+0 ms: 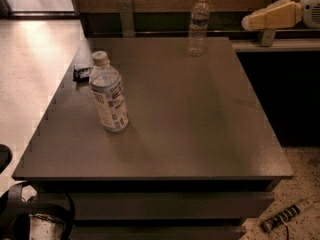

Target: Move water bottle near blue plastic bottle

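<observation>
The water bottle, slim, clear and ribbed with a white cap, stands upright at the far edge of the dark table. The blue plastic bottle, wider with a white cap and a blue-and-white printed label, stands upright on the left part of the table. The two bottles are far apart. My gripper is at the upper right, cream-coloured, held off the table's far right corner, to the right of the water bottle and pointing left toward it. It holds nothing.
A small black object lies on the table's left edge behind the blue plastic bottle. A pale floor runs along the left. A striped cable end lies on the floor at the lower right. A wood-grain panel is behind.
</observation>
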Motion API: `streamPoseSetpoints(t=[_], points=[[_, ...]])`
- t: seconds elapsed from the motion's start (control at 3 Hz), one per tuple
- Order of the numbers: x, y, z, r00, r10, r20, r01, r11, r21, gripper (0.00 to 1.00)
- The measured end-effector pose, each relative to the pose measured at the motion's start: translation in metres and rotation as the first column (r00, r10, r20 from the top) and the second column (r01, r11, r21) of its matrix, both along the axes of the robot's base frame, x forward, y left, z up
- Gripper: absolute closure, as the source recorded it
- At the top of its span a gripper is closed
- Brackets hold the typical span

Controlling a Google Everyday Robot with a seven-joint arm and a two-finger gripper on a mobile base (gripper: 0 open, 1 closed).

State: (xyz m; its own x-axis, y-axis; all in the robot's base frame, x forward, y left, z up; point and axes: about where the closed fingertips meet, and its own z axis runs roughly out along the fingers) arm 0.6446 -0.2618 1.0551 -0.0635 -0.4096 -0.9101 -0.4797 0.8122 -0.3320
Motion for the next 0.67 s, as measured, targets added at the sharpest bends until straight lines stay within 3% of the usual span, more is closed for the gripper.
streamPoseSetpoints(t=[0.33, 0.67], points=[[0.0377, -0.0108, 0.0154, 0.9983, -0.031, 0.050, 0.028, 0.998, 0.053, 0.00], [0.0377, -0.0108, 0.0154, 0.9983, -0.031, 0.050, 0.028, 0.998, 0.053, 0.00]])
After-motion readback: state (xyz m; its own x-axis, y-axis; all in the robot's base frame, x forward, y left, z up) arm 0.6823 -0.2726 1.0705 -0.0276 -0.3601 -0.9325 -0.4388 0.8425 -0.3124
